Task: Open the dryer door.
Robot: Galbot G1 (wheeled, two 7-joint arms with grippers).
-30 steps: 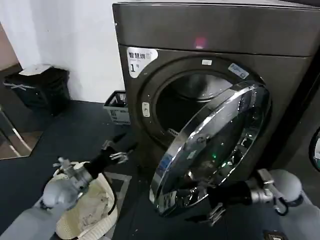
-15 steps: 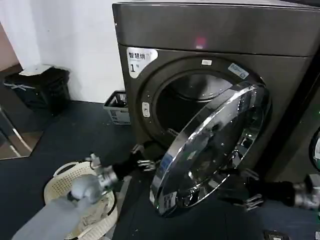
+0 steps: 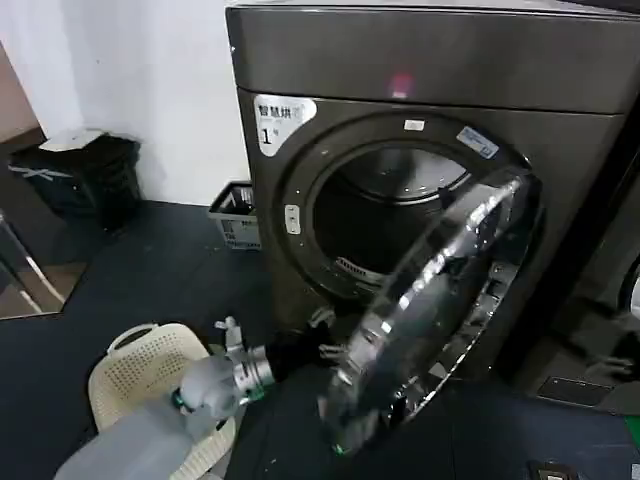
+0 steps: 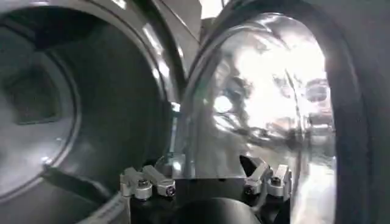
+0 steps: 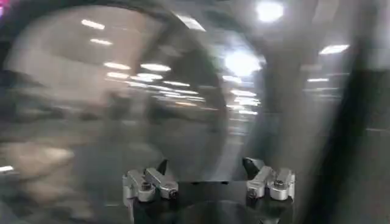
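As left hand (image 3: 325,348) advanced, dryer door (image 3: 440,300) swung wider.

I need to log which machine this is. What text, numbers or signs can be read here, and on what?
"1": white label at the dryer's upper left; the characters above it are too small to read.
Small white tag above the opening: unreadable.
Blue-white sticker at upper right: unreadable.
Basket label: unreadable.

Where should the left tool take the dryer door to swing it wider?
Probably the lower free edge of the dryer door, on its chrome ring opposite the hinge side. Come from the drum side, where the left tool sits open, and push outward.
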